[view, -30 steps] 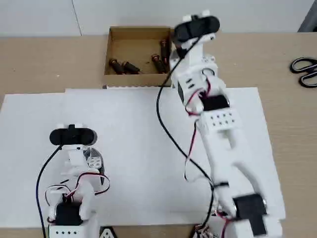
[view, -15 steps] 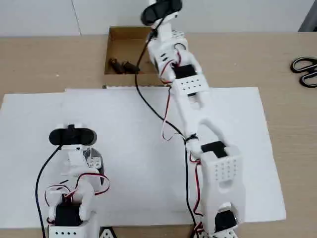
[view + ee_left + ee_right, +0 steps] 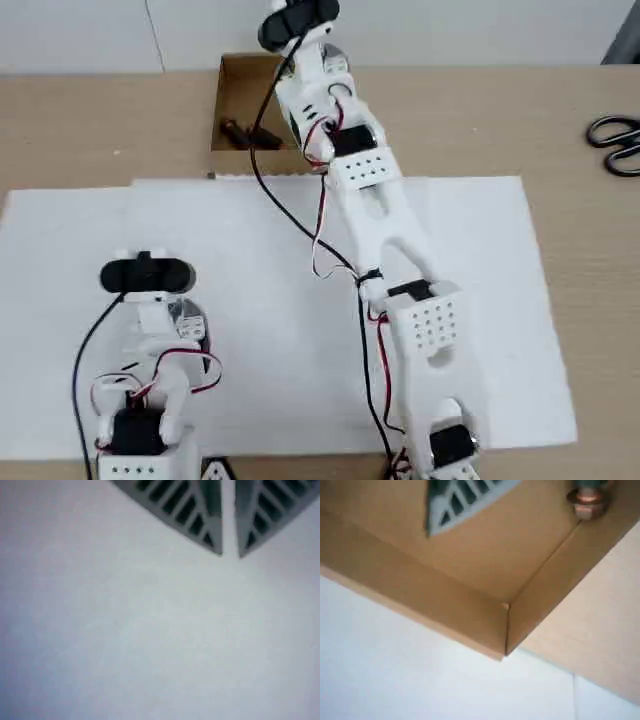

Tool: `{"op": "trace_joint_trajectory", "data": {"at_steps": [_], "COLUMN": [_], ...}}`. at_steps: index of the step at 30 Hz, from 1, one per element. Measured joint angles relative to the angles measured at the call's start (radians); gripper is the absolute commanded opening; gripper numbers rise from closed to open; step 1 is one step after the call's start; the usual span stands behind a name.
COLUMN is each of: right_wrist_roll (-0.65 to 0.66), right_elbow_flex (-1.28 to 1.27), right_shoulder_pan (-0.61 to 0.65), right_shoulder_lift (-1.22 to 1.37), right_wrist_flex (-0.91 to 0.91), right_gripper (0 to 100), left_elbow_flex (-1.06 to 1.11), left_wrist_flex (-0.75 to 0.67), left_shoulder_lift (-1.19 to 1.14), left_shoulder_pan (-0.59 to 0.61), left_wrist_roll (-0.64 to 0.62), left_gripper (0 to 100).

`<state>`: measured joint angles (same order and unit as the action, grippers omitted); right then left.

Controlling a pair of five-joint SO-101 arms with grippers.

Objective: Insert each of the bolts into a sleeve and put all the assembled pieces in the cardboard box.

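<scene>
Table (image 3: 90,120) and white paper sheet (image 3: 250,300): unchanged vs. earlier frames. Right arm (image 3: 385,215) is stretched out over the cardboard box (image 3: 236,76); vs. 0.5 s ago it has swung further toward the left arm's side and now hides more of the box floor. Left arm (image 3: 150,330): no change, parked over the sheet. Box lies directly below the right gripper (image 3: 462,502), whose state cannot be told. Left gripper (image 3: 230,555): tips pressed nearly together with a thin slit between, nothing held, bare sheet just below. Assembled pieces (image 3: 245,133) lie in the box beside the right gripper. One piece (image 3: 588,499) sits near it, by the box wall.
</scene>
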<state>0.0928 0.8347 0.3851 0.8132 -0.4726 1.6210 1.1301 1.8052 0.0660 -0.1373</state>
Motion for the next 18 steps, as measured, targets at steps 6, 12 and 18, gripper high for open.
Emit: {"op": "trace_joint_trajectory", "data": {"at_steps": [6,12,18], "right_wrist_roll": [0.0,0.0,0.0], "right_elbow_flex": [0.101,0.316,0.569], "right_shoulder_pan": [-0.018,-0.037,-0.038], "right_shoulder_lift": [0.0,0.0,0.0], "right_wrist_flex": [-0.087,-0.281,-0.552], "right_gripper": [12.8,1.3,0.3], "left_elbow_flex": [0.0,0.0,0.0], "left_wrist_flex": [0.0,0.0,0.0], "left_shoulder_lift": [0.0,0.0,0.0], "left_shoulder_pan": [0.0,0.0,0.0], "left_wrist_roll": [0.0,0.0,0.0], "left_gripper": [1,1,1]}}
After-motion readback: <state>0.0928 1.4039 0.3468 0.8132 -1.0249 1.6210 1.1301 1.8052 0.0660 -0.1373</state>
